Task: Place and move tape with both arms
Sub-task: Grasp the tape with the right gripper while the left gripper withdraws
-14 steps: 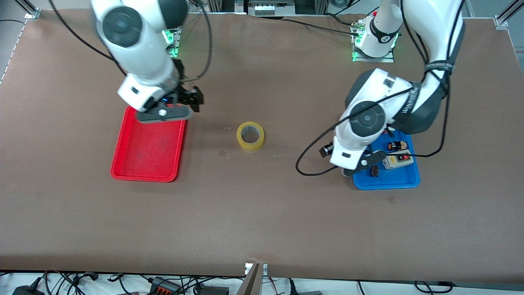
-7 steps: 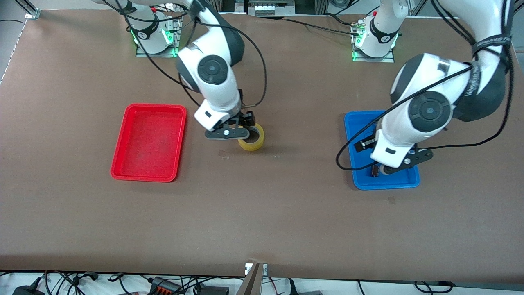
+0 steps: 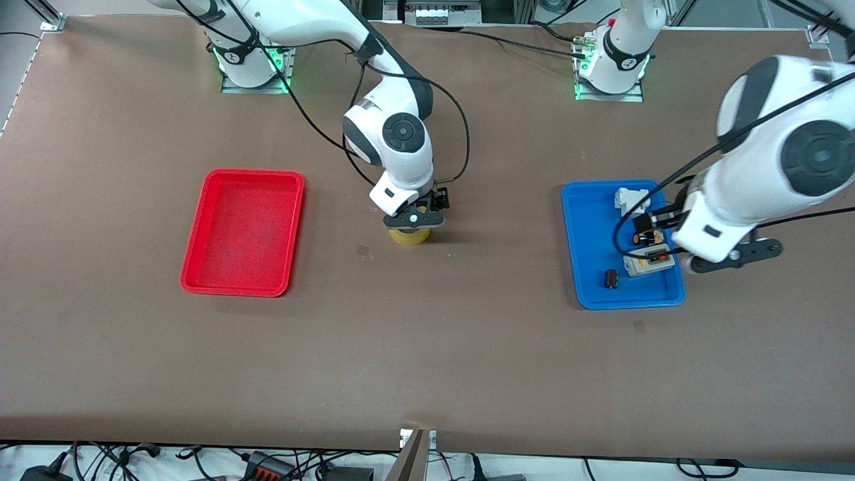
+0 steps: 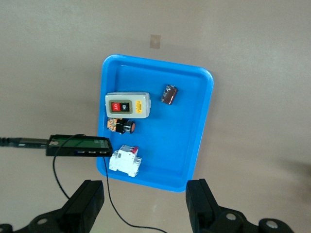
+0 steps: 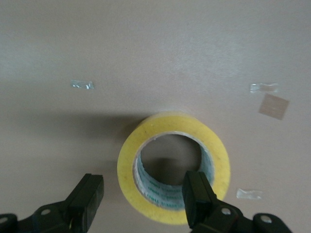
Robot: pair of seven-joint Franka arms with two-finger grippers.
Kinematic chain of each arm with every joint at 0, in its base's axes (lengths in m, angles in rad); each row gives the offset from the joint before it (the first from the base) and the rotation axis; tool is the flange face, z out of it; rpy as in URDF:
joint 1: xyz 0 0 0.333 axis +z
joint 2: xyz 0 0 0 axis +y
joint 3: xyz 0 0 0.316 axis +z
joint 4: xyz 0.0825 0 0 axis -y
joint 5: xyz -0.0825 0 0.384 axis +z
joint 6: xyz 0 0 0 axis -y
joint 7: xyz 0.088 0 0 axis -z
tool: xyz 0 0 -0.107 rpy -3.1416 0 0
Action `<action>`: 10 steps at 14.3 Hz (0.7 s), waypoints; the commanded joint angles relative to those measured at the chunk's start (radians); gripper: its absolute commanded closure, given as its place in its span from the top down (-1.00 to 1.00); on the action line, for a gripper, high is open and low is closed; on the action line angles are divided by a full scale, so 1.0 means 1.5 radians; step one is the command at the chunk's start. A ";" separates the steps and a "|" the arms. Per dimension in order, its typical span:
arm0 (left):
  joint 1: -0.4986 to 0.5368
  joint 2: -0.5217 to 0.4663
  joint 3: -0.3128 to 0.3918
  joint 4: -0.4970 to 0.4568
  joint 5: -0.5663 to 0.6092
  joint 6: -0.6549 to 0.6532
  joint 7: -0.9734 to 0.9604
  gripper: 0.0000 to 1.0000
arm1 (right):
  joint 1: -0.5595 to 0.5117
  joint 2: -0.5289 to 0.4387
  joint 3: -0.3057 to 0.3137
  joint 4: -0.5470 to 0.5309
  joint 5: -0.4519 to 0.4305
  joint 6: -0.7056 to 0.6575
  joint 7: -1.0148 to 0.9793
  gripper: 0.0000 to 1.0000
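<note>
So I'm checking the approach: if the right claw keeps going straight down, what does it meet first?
Probably the tape: the open right claw straddles its wall, one finger over the hole.

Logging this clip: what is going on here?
The right pincer is open and still above the tape lying flat mid-table, one finger over its hole and the other outside, nothing gripped yet. The left pincer hangs open above the blue tray of small electrical parts. The red tray holds nothing.
</note>
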 commanded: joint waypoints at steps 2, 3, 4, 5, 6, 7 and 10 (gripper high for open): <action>-0.091 -0.095 0.172 -0.062 -0.062 0.002 0.153 1.00 | 0.016 0.052 -0.010 0.054 -0.025 0.010 0.025 0.90; -0.110 -0.109 0.192 -0.067 -0.063 0.002 0.172 1.00 | 0.018 0.062 -0.011 0.063 -0.025 0.010 0.025 0.90; -0.122 -0.128 0.194 -0.079 -0.064 0.004 0.174 1.00 | 0.021 0.072 -0.011 0.069 -0.026 0.010 0.025 0.90; -0.127 -0.145 0.194 -0.088 -0.066 0.008 0.179 1.00 | 0.027 0.080 -0.013 0.073 -0.027 0.011 0.026 0.89; -0.132 -0.157 0.194 -0.094 -0.072 0.015 0.179 1.00 | 0.027 0.084 -0.018 0.075 -0.027 0.013 0.026 0.86; -0.137 -0.166 0.194 -0.110 -0.075 0.022 0.178 1.00 | 0.027 0.085 -0.018 0.074 -0.031 0.027 0.025 0.85; -0.146 -0.170 0.196 -0.127 -0.111 0.027 0.196 1.00 | 0.027 0.091 -0.018 0.074 -0.042 0.034 0.025 0.71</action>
